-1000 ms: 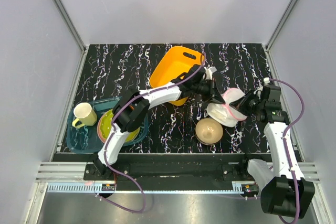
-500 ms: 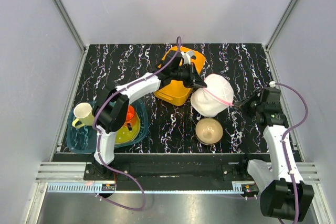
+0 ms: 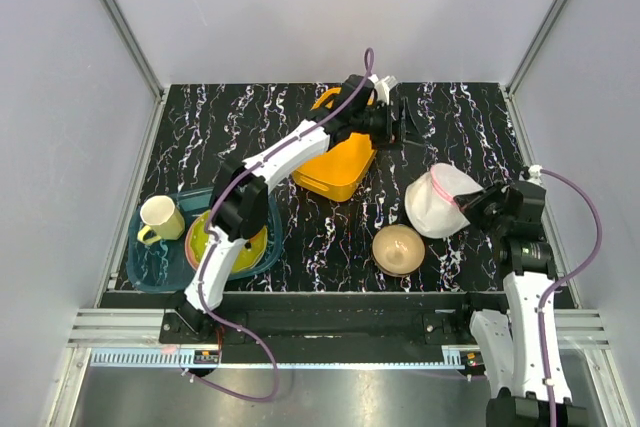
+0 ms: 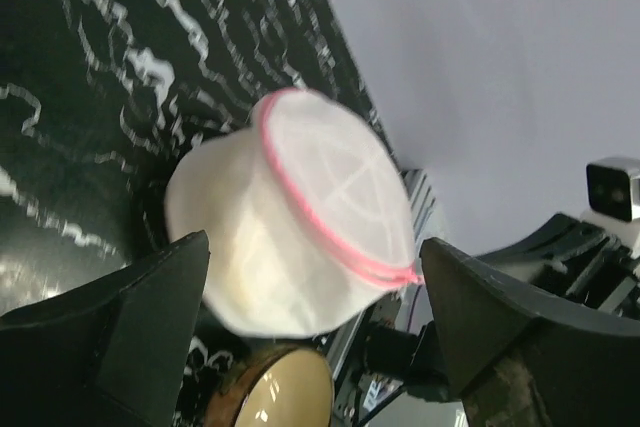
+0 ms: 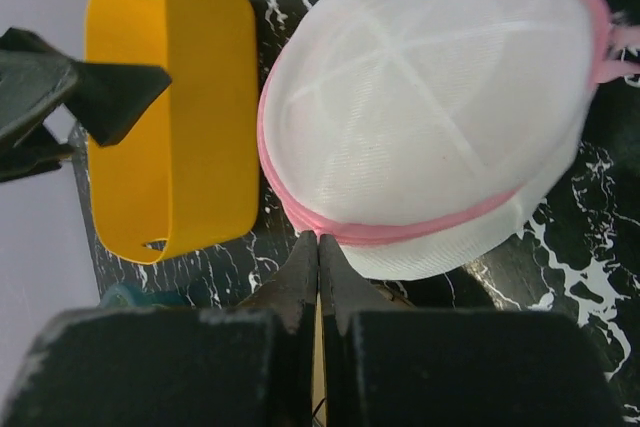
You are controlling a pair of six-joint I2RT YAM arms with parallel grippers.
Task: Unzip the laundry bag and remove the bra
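From above, the laundry bag (image 3: 440, 202) is at the right of the table (image 3: 250, 117), just beside a tan bowl (image 3: 397, 247) — right jaws at its pink rim, left jaws spread by the orange basket (image 3: 335, 162). Left wrist: jaws wide, empty, bag ahead between them. Right wrist: jaws pinched shut on the bag's pink trim

Left gripper (image 3: 402, 125) — off laundry bag (image 3: 440, 202)
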